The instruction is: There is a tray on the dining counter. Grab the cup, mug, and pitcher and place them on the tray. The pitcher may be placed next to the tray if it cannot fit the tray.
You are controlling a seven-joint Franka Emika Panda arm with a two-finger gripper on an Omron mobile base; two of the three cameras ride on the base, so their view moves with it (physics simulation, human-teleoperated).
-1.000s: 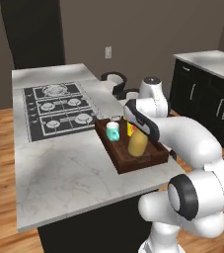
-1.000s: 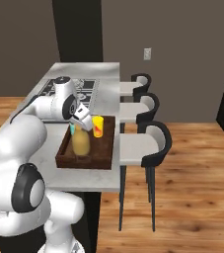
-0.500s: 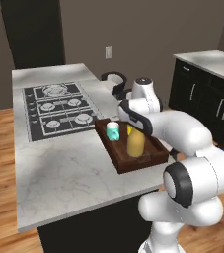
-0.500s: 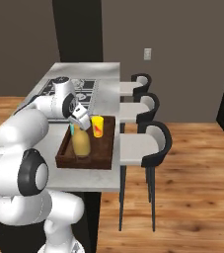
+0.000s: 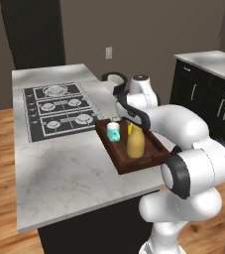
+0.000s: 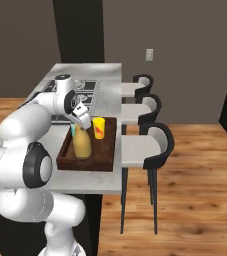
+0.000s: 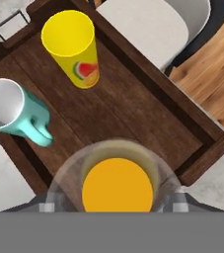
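Note:
The dark wooden tray lies on the marble dining counter. On it stand the amber pitcher, the teal mug and the yellow cup with its red mark. My gripper hangs straight over the pitcher's neck, open, one fingertip on each side of its top. In the left base view my arm hides most of the cup.
A black gas cooktop is set in the counter to the left of the tray. Three stools line the counter's far side, one seat right beyond the tray. Dark cabinets stand at the right.
My arm's elbow has swung a little while the hand stays over the pitcher. The jaws have spread slightly. The pitcher has shifted slightly; cup and mug stand where they were.

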